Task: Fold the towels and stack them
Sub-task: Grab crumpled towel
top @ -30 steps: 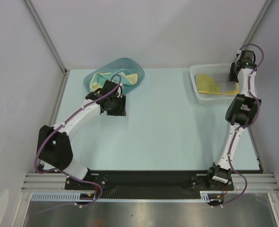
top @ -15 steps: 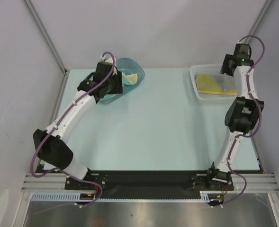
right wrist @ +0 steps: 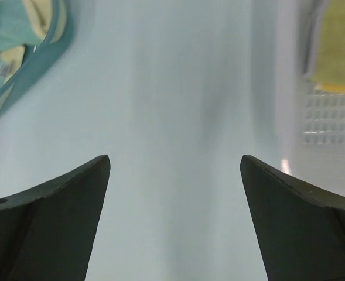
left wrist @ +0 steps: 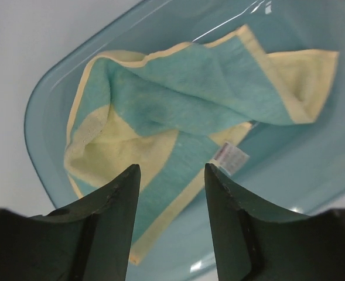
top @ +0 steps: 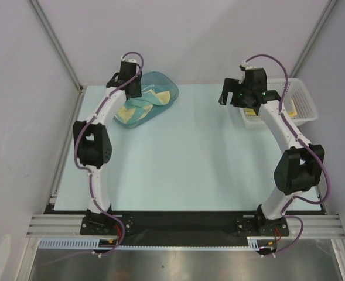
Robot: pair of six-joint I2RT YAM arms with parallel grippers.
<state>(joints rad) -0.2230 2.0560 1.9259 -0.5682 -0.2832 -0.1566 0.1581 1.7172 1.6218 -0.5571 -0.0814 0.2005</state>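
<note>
A cream-and-teal towel [left wrist: 184, 111] with a small white tag [left wrist: 231, 158] lies crumpled in the teal tub [left wrist: 49, 99] at the table's back left [top: 160, 79]. My left gripper [left wrist: 172, 175] hovers just above this towel, open, with nothing between its fingers; from above it sits over the tub's left side [top: 132, 92]. A yellow towel [right wrist: 339, 47] lies in the white mesh basket [right wrist: 330, 123] at the back right [top: 304, 96]. My right gripper [right wrist: 175, 161] is wide open and empty over bare table, just left of the basket [top: 232, 98].
Grey walls and a metal frame post [top: 55, 41] close in the table's back and sides. Both arm bases stand at the near edge [top: 178, 225]. The pale blue tabletop [top: 190, 152] lies between the tub and the basket.
The left gripper moved back from in front of the tub to above the towel inside it. The right gripper left the basket, swung left and opened wide.
</note>
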